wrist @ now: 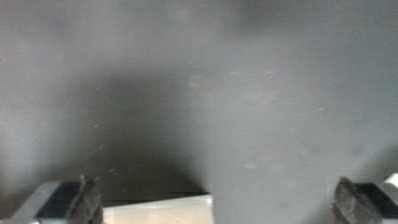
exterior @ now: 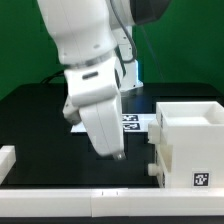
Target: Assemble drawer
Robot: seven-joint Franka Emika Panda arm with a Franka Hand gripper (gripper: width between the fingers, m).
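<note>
The gripper (exterior: 118,152) was wide open and held nothing. In the exterior view, the drawer (exterior: 186,140) stood on the table (exterior: 38,125) at three o'clock from it. It looked light, stiff and slippery; a thin wall seemed best to hold.

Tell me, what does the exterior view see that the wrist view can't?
Only the exterior view shows the drawer's tall box shell and the marker board behind the arm. Only the wrist view shows the fingers wide apart, with a white piece I can't identify between them. Both show the pincer and the black table.
</note>
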